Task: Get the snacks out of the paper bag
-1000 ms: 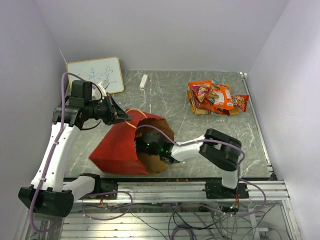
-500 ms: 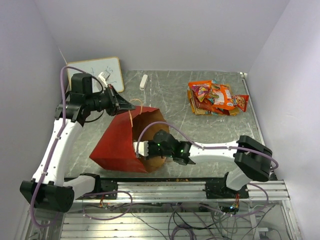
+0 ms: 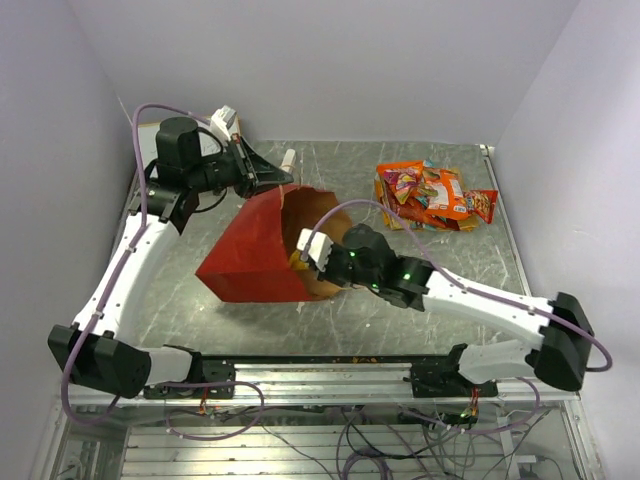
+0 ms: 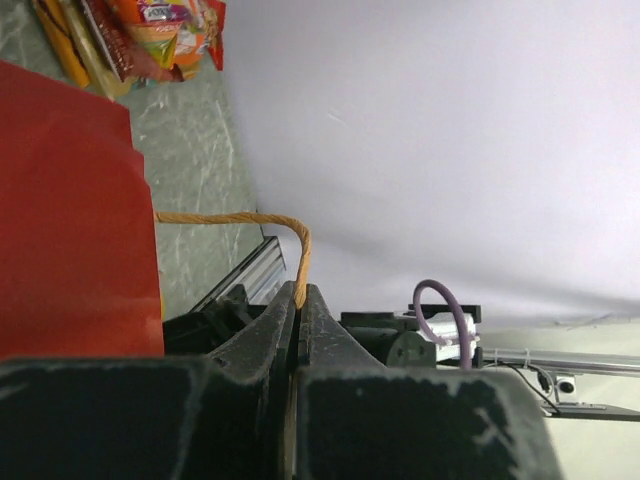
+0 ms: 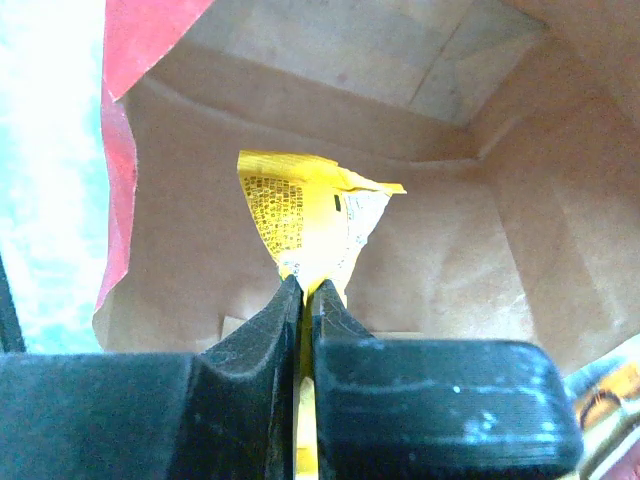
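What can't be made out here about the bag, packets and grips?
Top view: paper bag interior, blocked by right gripper at its mouth.
Right wrist: yellow packet print too small; its lower end hidden between the shut jaws.
Left wrist: snack pile cut off by top edge.

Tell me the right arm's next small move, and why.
Probably draw the right gripper back out of the paper bag toward the snack pile: its jaws are shut on a yellow packet at the bag's mouth, while the left gripper holds the cord handle.
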Action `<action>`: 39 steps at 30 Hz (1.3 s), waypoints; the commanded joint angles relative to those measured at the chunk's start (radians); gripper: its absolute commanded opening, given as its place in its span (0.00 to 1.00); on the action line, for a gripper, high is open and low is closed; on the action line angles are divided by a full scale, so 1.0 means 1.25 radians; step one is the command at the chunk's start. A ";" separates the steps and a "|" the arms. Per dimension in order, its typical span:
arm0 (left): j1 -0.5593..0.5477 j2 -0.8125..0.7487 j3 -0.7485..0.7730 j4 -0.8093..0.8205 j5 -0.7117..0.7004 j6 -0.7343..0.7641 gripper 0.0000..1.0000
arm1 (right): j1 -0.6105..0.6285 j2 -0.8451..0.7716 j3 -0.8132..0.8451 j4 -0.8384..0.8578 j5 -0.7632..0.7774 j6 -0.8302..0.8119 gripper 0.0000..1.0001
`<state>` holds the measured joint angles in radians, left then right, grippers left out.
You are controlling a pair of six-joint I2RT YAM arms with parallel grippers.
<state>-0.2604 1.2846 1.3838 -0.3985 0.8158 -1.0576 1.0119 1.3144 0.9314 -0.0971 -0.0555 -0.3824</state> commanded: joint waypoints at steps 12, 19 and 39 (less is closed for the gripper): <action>-0.163 0.179 0.085 0.379 -0.071 -0.236 0.07 | -0.059 -0.032 0.412 -0.303 0.597 0.276 0.00; -0.103 0.021 -0.059 0.144 -0.181 -0.102 0.07 | -0.113 0.011 0.554 -0.287 0.609 0.190 0.00; 0.158 -0.180 -0.118 -0.455 -0.332 0.275 0.07 | -0.495 0.102 0.528 -0.280 0.287 0.481 0.00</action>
<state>-0.0776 1.0836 1.1843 -0.8043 0.5190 -0.8291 0.5011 1.4364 1.5925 -0.4488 0.4076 0.1181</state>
